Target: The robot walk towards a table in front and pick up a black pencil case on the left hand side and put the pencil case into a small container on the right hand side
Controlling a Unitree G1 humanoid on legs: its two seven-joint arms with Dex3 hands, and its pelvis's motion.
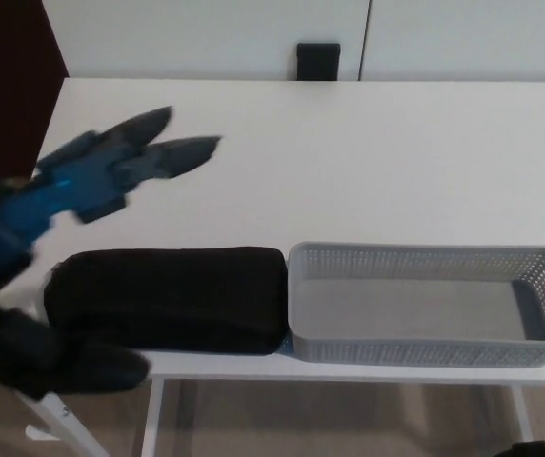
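Note:
A black pencil case (pixel 170 298) lies flat along the near edge of the white table (pixel 349 152), its right end touching a grey mesh container (pixel 432 305). The container is empty. My left hand (pixel 125 162), blurred, hovers above and behind the pencil case at the table's left side, open with fingers spread and pointing right, holding nothing. Its thumb (pixel 101 368) shows low at the front left, below the case. A bit of my right hand shows at the bottom right corner.
The table's left edge runs beside a dark wall (pixel 6 76). A small black object (pixel 317 61) sits against the white wall behind the table. White table legs (pixel 153 419) and floor show below the near edge.

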